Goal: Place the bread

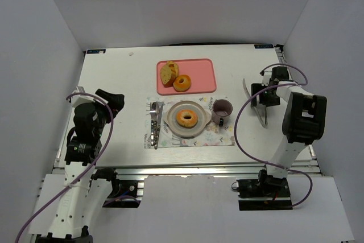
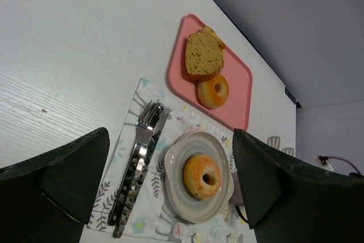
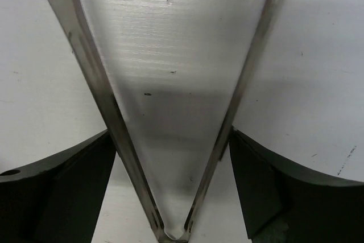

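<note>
The bread (image 1: 187,118), a golden ring with a centre hole, lies flat on the grey plate (image 1: 172,123) on the patterned placemat; it shows in the left wrist view (image 2: 202,176) too. My right gripper (image 1: 263,96) is at the right side of the table, well away from it. Its jaws (image 3: 172,135) stand wide, and metal tongs (image 3: 96,83) are spread in a V between them, their arms by the fingers' inner edges. My left gripper (image 1: 114,102) is open at the left of the placemat with nothing between its fingers (image 2: 170,140).
A pink tray (image 1: 205,72) behind the plate holds a deeper-orange ring (image 1: 182,82) and a chunk of brown bread (image 1: 168,73). A fork and knife (image 1: 155,123) lie left of the plate. A purple mug (image 1: 221,110) stands to its right. White walls enclose the table.
</note>
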Tool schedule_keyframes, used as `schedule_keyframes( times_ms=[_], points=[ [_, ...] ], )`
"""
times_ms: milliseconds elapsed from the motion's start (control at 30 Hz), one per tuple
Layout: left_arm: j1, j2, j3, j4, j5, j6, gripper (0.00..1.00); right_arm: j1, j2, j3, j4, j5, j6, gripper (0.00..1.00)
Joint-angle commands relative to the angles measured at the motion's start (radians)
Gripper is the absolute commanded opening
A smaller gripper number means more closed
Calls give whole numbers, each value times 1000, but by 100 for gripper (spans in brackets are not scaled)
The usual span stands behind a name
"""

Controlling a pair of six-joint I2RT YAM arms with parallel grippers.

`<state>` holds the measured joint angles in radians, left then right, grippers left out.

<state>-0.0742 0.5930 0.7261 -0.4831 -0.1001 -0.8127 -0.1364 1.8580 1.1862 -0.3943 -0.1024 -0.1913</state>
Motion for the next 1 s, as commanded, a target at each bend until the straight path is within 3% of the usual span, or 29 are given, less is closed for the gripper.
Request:
schedule_keyframes(
  times_ms=[0, 600, 733, 967],
  points=[
    [-1, 4, 13, 32, 8, -2, 98, -5, 13, 7, -1, 17, -13, 86],
    [-1, 7, 10, 57, 14, 9, 98, -6, -316, 130, -138, -5, -129, 89],
    [1, 1, 3, 67, 20, 4, 98, -6, -368, 145, -86, -17, -59, 89],
    [1, -16, 13, 52, 14, 14, 98, -6, -376, 237, -159, -132, 0, 90]
  ],
)
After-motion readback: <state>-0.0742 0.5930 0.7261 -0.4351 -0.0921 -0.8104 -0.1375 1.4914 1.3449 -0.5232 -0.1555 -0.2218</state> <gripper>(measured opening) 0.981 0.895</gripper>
